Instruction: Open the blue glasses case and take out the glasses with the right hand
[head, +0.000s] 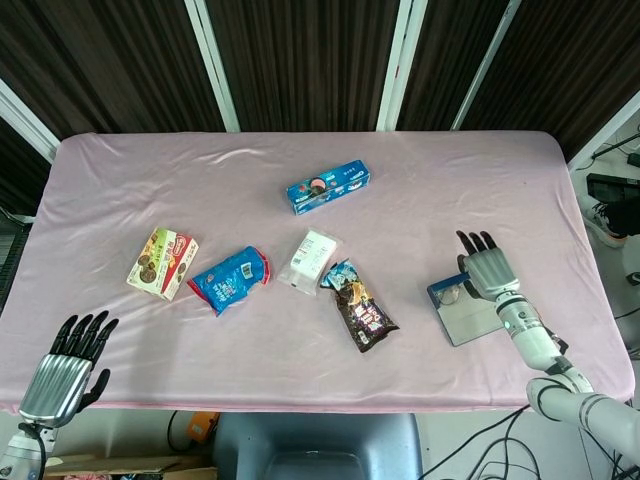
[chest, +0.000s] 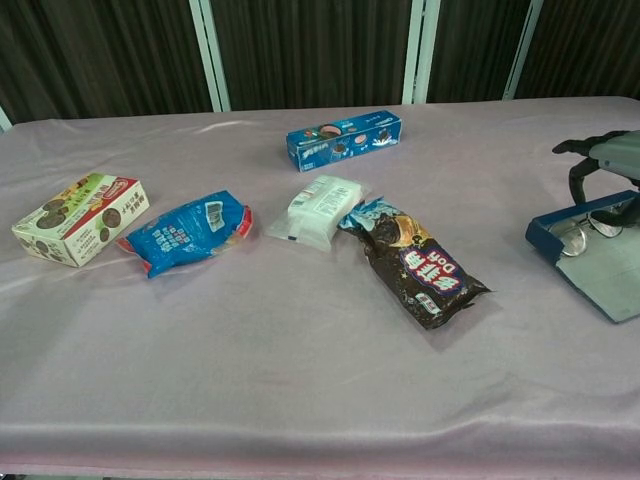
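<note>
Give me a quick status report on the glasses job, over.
Right hand over the open case, fingers at the glasses, not clearly gripping. Left hand open, idle at table edge. Nothing in the way.

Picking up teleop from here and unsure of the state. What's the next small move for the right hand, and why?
Probably make sure of a hold on the case, then lift it. The blue glasses case already lies open, and the right hand sits over its far end, not holding the glasses yet and not clearly gripping the case.
</note>
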